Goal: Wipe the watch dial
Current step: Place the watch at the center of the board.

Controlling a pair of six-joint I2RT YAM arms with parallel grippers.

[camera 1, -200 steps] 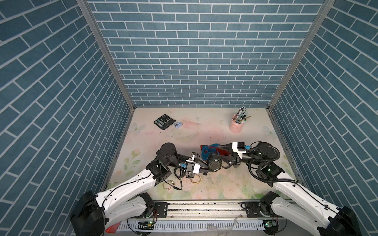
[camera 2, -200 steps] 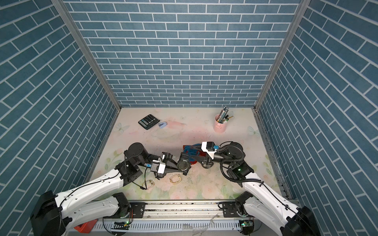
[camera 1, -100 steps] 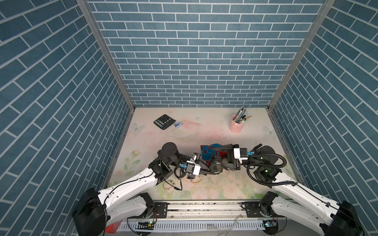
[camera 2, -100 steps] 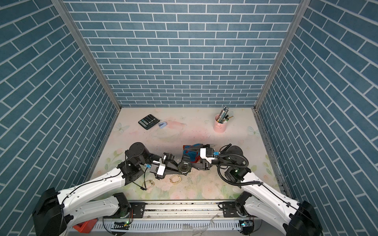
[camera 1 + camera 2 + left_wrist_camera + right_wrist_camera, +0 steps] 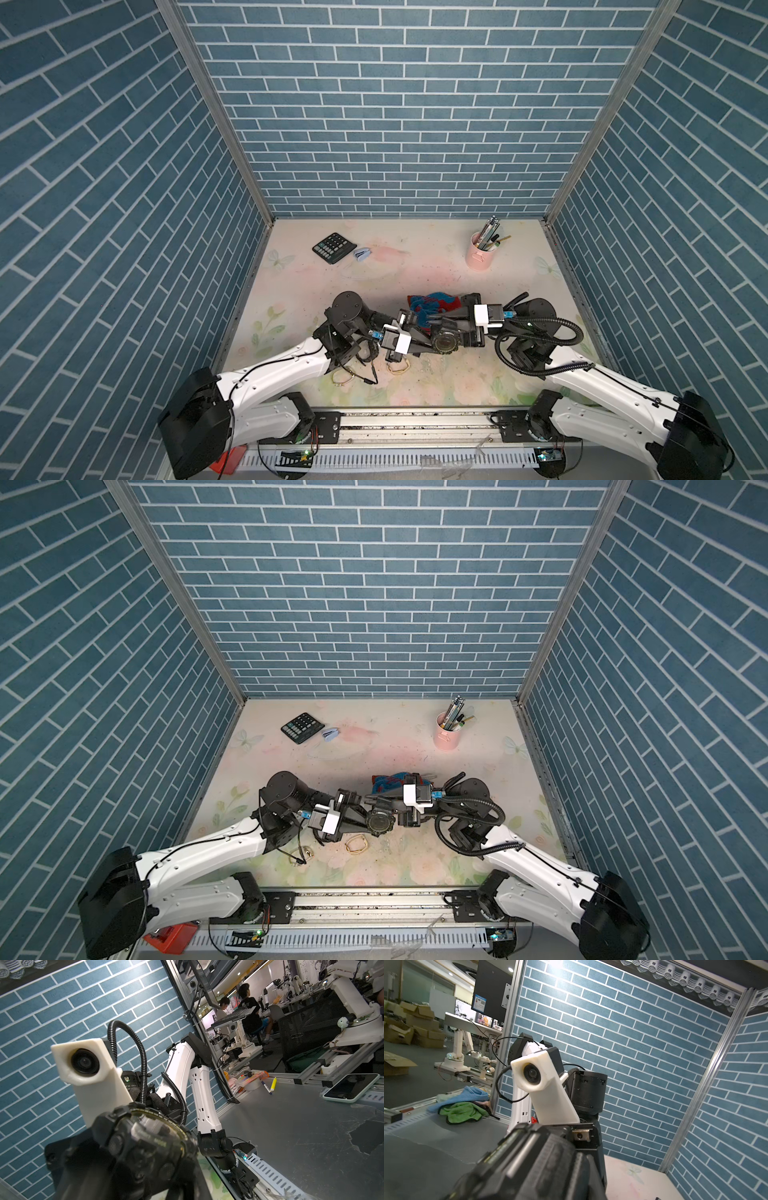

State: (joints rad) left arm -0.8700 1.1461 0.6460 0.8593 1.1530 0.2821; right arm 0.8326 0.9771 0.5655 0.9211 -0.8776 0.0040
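Note:
A black watch (image 5: 444,343) (image 5: 379,823) hangs just above the table's front middle, dial up, between my two grippers. My left gripper (image 5: 420,341) (image 5: 356,817) is shut on its left strap. From the other side my right gripper (image 5: 464,335) (image 5: 400,816) is shut on its right strap. The left wrist view has the watch (image 5: 145,1142) close up, with its glass dial (image 5: 154,1132) toward the right arm. In the right wrist view the watch (image 5: 537,1165) fills the foreground and hides the jaws. A red and blue cloth (image 5: 432,303) (image 5: 388,782) lies on the table just behind the grippers.
A black calculator (image 5: 333,247) and a small blue item (image 5: 363,254) lie at the back left. A pink cup of pens (image 5: 478,251) stands at the back right. Two gold rings (image 5: 398,366) (image 5: 343,378) lie in front of the left arm. Brick walls enclose three sides.
My right gripper has moved left to the watch and gone from open to shut on it. The left gripper has kept its hold and stayed in place.

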